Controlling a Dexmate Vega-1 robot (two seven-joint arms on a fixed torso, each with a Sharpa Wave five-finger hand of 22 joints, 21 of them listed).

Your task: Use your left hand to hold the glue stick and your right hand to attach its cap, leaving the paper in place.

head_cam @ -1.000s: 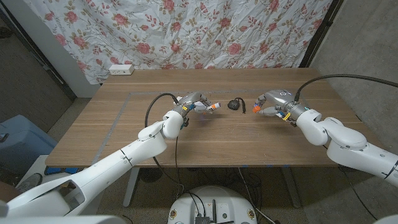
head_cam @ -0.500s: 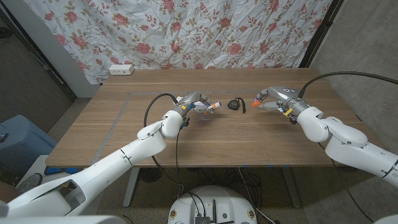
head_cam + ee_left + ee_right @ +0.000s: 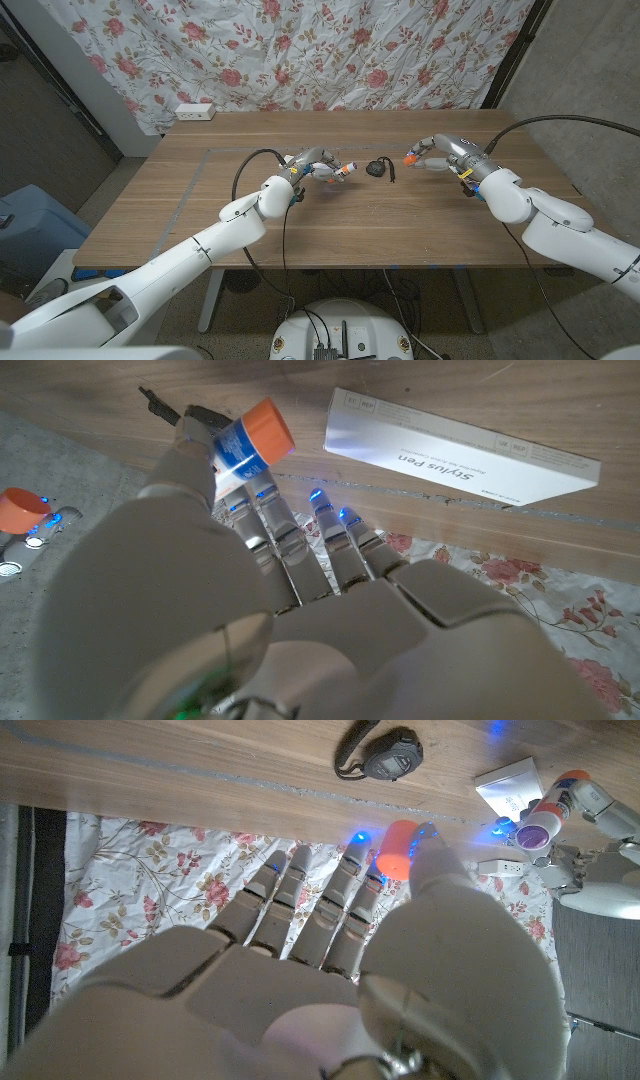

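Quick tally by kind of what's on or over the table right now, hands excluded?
Glue stick: 1
Orange cap: 1
Black stopwatch: 1
White box marked Stylus Pen: 1
White power strip: 1
Total: 5

Black stopwatch [image 3: 378,167] with a short cord lying on the wooden table [image 3: 150,205], near its middle. White power strip [image 3: 194,112] at the table's ten o'clock corner, against the floral cloth [image 3: 330,50] hanging along twelve o'clock. White box [image 3: 460,447] marked "Stylus Pen" lying flat on the wood, seen from the left wrist.
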